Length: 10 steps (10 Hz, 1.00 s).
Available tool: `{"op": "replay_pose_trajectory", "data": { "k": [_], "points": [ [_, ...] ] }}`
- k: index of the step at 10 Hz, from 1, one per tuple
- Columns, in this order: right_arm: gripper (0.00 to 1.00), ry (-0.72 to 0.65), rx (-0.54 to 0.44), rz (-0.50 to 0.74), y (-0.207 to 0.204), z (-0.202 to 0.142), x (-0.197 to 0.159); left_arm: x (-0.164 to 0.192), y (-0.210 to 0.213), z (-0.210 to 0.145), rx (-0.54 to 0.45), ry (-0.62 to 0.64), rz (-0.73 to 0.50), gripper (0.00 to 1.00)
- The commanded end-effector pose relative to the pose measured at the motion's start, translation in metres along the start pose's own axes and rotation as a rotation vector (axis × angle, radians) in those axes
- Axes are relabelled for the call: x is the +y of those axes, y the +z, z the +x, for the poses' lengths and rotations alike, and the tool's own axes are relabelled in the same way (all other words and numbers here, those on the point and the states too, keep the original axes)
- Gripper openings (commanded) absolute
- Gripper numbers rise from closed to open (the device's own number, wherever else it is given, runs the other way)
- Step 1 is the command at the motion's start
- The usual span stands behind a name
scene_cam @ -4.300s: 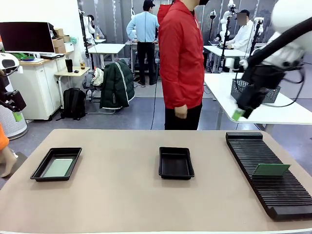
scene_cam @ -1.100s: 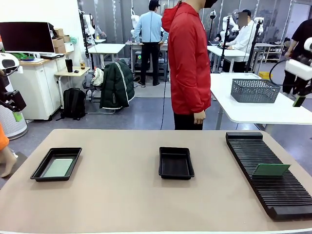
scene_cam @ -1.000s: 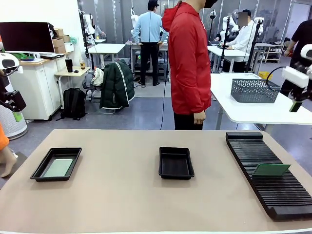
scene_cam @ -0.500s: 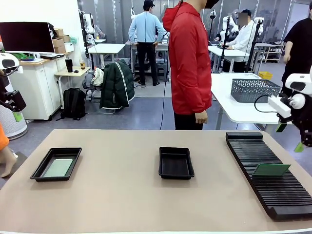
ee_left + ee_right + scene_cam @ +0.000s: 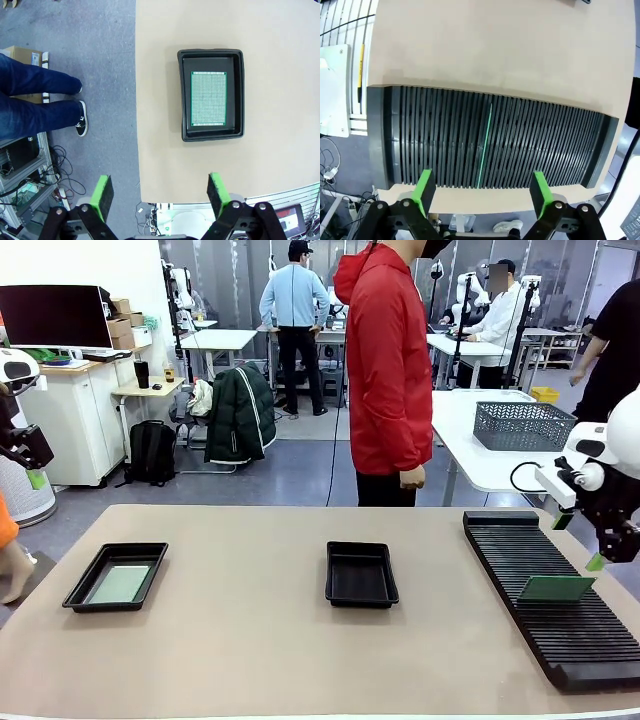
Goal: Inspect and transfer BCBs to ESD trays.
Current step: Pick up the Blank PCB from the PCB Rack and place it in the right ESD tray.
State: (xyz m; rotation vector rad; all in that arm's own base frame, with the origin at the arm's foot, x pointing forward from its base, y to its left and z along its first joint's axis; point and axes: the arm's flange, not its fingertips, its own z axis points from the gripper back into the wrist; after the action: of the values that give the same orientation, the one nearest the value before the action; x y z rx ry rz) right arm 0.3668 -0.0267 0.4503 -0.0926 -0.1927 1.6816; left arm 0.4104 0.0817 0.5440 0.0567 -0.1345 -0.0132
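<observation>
Two black ESD trays lie on the tan table. The left tray (image 5: 80,590) (image 5: 212,136) holds one flat BCB (image 5: 118,584) (image 5: 208,98); the middle tray (image 5: 360,577) has nothing in it. Another green BCB (image 5: 556,588) stands on edge in the black slotted rack (image 5: 540,560) at the right, a thin green line (image 5: 485,145) in the right wrist view. My right gripper (image 5: 577,541) (image 5: 481,192) hangs open just above and behind that board. My left gripper (image 5: 35,472) (image 5: 160,192) is open, high off the table's left edge.
A person in a red jacket (image 5: 385,370) stands at the table's far side, hands down. A grey mesh basket (image 5: 522,425) sits on a white table behind the rack. In the left wrist view another person's legs (image 5: 45,100) stand on the floor beside the table.
My right arm has swung down from the upper right to just above the rack and its standing board. The left arm, trays and boards have not moved.
</observation>
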Motion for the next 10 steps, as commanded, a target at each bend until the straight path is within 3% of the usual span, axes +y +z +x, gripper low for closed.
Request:
{"op": "replay_pose_trajectory", "data": {
  "k": [1,10],
  "points": [
    [1.0,0.011,0.034,-0.011,-0.033,-0.01,0.015,-0.001,0.0,-0.001,-0.004,0.001,0.0,1.0],
    [1.0,-0.055,0.007,0.014,-0.101,-0.026,0.023,-0.001,0.0,-0.001,-0.004,0.001,0.0,1.0]
  ]
}}
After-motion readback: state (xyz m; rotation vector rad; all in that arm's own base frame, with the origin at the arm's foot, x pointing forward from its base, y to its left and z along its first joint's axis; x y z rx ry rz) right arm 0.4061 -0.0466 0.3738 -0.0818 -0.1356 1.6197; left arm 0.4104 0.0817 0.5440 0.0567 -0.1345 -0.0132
